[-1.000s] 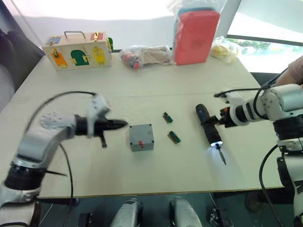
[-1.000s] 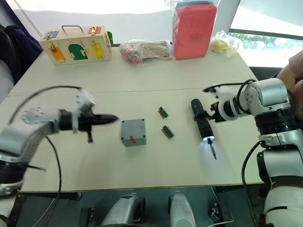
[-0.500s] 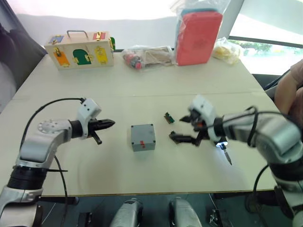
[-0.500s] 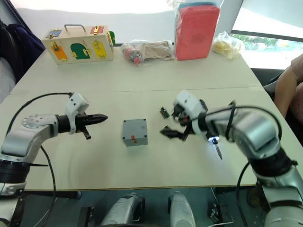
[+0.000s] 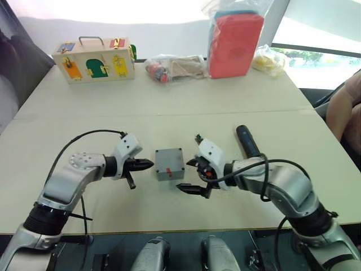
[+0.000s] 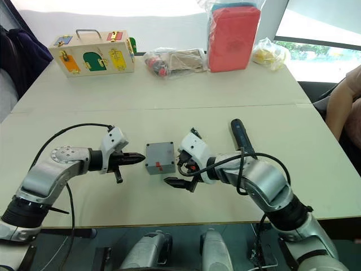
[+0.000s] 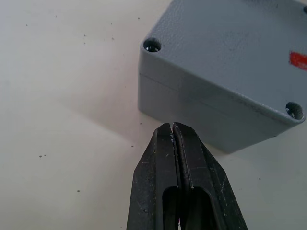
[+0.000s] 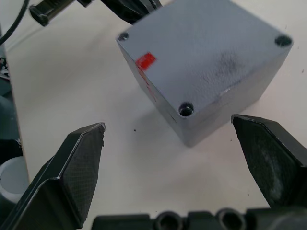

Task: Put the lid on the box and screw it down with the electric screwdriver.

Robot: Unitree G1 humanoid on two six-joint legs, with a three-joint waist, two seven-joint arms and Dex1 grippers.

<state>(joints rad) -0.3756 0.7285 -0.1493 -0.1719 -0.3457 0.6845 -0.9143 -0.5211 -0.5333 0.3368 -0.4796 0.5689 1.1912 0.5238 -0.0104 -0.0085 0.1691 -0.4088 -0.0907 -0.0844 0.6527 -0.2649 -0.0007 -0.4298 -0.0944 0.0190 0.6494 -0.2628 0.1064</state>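
Note:
The grey box [image 5: 170, 168] stands mid-table with the lid [image 7: 230, 43] sitting on it. A seam runs under the lid, screw holes show at its corners, and a red mark is on top. My left gripper [image 5: 148, 164] is shut, its tip right at the box's left wall [image 7: 192, 108]. On the box's right side my right gripper [image 5: 189, 176] is open, fingers spread wide and holding nothing. The black electric screwdriver [image 5: 247, 140] lies on the table behind my right arm, its tip hidden.
A wooden case with coloured doors [image 5: 93, 58] stands at the back left. Clear bags [image 5: 172, 66], a red package [image 5: 234, 42] and a yellow bag [image 5: 268, 58] line the far edge. A person's arm [image 5: 344, 113] is at the right edge.
My right gripper has left the screwdriver on the table and swung left to the box, open. My left gripper has come down at the box's side.

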